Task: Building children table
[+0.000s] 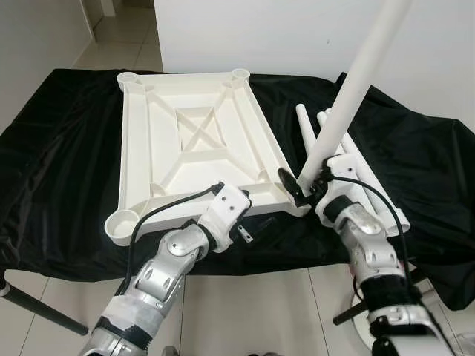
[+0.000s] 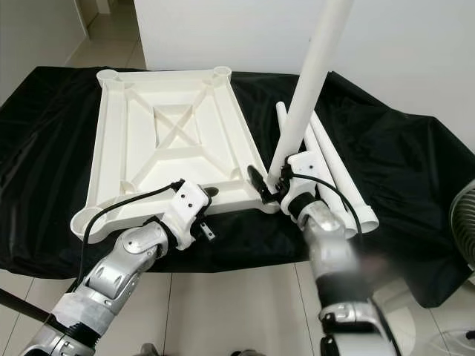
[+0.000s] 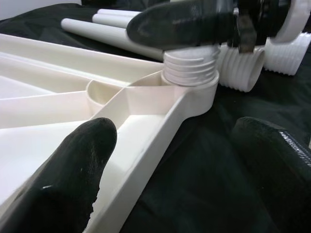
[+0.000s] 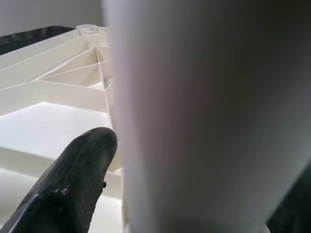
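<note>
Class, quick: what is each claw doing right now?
Left claw: open, empty, by the tabletop edge.
Right claw: open around the leg, its threaded end in the corner socket.

A plain room in a home — pale glossy floor tiles (image 1: pixel 122 33) run off at eleven o'clock past a bare white wall (image 1: pixel 297 37). A low surface draped in a black cloth (image 1: pixel 52 163) sits dead ahead, and the grille of a floor fan (image 2: pixel 462 226) shows at four o'clock.
</note>
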`<state>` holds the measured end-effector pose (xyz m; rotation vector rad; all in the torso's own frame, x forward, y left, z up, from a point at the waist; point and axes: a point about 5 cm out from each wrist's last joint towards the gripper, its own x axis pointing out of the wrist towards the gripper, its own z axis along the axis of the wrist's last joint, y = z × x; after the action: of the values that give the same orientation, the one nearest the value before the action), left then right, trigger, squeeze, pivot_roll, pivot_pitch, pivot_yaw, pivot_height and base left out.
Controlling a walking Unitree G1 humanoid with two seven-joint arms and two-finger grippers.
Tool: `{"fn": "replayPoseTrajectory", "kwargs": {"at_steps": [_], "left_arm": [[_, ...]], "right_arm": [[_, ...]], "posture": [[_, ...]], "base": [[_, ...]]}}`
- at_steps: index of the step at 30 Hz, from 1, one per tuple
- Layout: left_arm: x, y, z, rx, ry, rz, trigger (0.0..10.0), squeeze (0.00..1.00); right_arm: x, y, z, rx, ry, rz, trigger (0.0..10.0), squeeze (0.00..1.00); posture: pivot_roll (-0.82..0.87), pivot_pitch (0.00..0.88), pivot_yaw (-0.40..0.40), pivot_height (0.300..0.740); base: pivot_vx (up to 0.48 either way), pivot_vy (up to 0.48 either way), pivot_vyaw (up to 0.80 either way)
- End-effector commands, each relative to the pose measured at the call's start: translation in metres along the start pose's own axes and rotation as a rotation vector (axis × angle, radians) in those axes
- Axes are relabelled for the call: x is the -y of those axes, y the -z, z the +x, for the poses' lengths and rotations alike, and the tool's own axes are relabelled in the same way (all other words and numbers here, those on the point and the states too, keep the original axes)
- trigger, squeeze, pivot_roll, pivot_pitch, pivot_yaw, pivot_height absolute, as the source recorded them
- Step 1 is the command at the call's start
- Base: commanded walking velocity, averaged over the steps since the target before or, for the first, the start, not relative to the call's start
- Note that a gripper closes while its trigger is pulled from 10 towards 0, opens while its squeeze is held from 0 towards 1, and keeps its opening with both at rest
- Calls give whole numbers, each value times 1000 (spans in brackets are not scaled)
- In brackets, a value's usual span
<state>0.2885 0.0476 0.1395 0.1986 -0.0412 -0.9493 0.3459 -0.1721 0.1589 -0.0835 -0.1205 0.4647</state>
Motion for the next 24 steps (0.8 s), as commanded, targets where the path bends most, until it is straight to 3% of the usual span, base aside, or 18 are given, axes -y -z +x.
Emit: {"fn": "replayPoseTrajectory", "kwargs": {"at_steps": [1,4,5,6,7,10,11,13,18,19,24], "left_arm": [[3,-2,2,8,34,12,10000,0],[3,-2,1,8,34,14,10000,0],[3,-2,1,7,34,16,10000,0],[3,-2,1,7,34,16,10000,0],[3,-2,1,7,35,17,10000,0],[3,-2,1,7,35,18,10000,0],[3,-2,1,7,35,19,10000,0],[3,-2,1,7,36,19,10000,0],[4,-1,1,6,37,18,10000,0],[4,-1,1,7,37,17,10000,0],[5,-1,2,6,38,16,10000,0]], "right_arm": [[1,4,0,-15,-25,-6,10000,0],[4,6,2,-28,-48,-19,9922,0],[5,7,2,-36,-57,-25,5412,0],[5,7,2,-36,-57,-25,5412,0],[6,9,3,-43,-61,-30,2941,0],[7,10,3,-46,-61,-33,2941,0],[8,12,3,-49,-62,-31,78,0],[9,14,1,-53,-63,-28,0,0],[11,17,-1,-63,-51,-37,0,0],[13,19,-3,-68,-34,-33,9686,0],[14,23,-6,-74,7,0,10000,0]], "posture": [[-2,19,-35,740],[4,15,-34,740],[4,14,-33,740],[4,14,-33,740],[5,14,-34,740],[5,14,-34,740],[6,15,-34,740],[4,15,-34,740],[2,16,-36,740],[0,16,-36,740],[-4,18,-36,740]], "base": [[0,0,0],[0,0,0],[0,0,0],[0,0,0],[0,0,0],[0,0,0],[0,0,0],[0,0,0],[0,0,0],[0,0,0],[0,0,0]]}}
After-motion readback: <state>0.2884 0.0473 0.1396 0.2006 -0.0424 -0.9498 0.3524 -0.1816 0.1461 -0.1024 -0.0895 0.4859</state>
